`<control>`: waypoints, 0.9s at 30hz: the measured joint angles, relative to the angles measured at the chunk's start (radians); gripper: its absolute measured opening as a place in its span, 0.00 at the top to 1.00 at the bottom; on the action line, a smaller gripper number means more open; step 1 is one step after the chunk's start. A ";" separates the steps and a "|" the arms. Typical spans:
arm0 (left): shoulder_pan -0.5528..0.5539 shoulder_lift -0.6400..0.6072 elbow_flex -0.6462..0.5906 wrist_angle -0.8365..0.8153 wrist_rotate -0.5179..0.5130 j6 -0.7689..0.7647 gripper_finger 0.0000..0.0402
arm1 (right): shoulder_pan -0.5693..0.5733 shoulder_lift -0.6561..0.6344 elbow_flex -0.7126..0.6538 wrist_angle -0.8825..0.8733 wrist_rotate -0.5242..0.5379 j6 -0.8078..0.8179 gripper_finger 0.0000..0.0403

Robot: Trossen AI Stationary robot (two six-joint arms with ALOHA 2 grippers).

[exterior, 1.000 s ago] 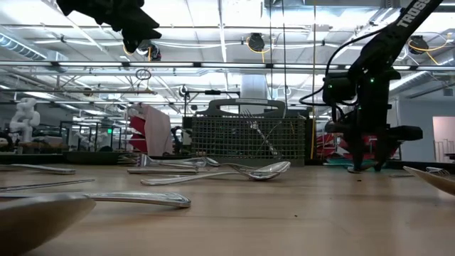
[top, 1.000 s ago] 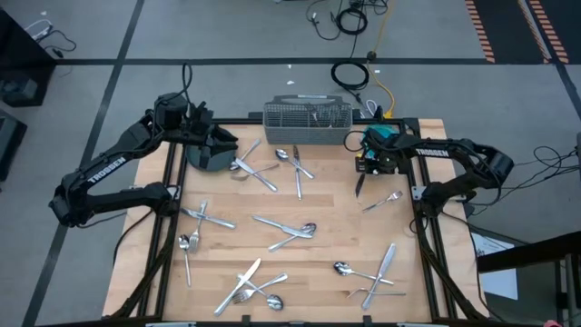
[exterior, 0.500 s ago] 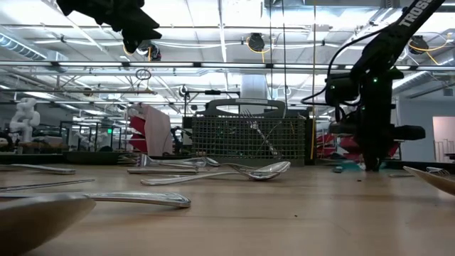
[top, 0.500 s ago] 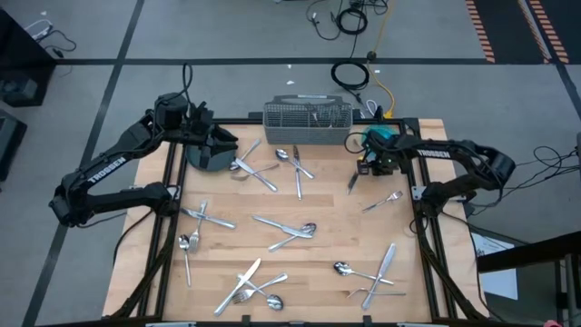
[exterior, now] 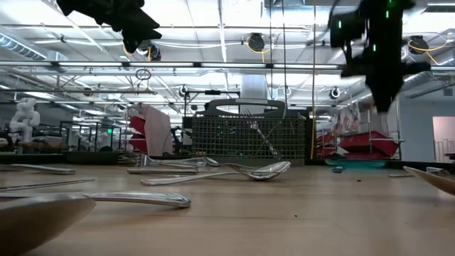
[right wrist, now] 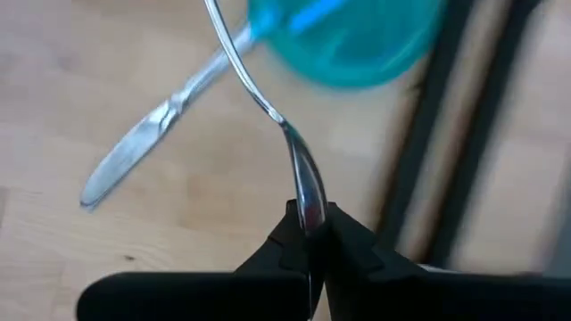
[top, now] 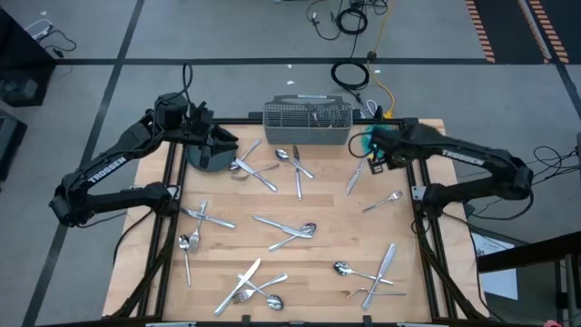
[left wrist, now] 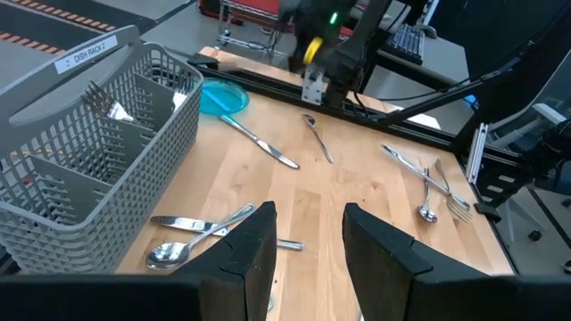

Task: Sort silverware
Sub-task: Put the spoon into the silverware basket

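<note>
The right gripper (right wrist: 308, 234), clamped on what looks like a spoon (right wrist: 268, 111), hangs near the caddy (top: 307, 124), probably to drop it in. The left gripper (left wrist: 308, 236) waits apart, empty.

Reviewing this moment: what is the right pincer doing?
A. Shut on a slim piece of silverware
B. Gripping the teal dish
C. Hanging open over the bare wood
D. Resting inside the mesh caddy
A: in the right wrist view the right pincer has its fingers pinched shut on a slim piece of silverware, lifted clear of the knife lying on the table.
</note>
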 joint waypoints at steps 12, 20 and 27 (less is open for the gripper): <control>0.000 0.000 0.000 0.052 -0.066 0.000 0.66 | 0.016 0.372 0.668 -0.228 0.458 -0.523 1.00; 0.000 0.000 0.000 0.048 -0.064 -0.030 0.66 | -0.020 0.626 0.744 -0.232 0.692 -0.784 1.00; 0.000 0.000 0.000 0.053 -0.065 -0.053 0.66 | 0.036 0.706 0.745 -0.206 0.873 -0.916 1.00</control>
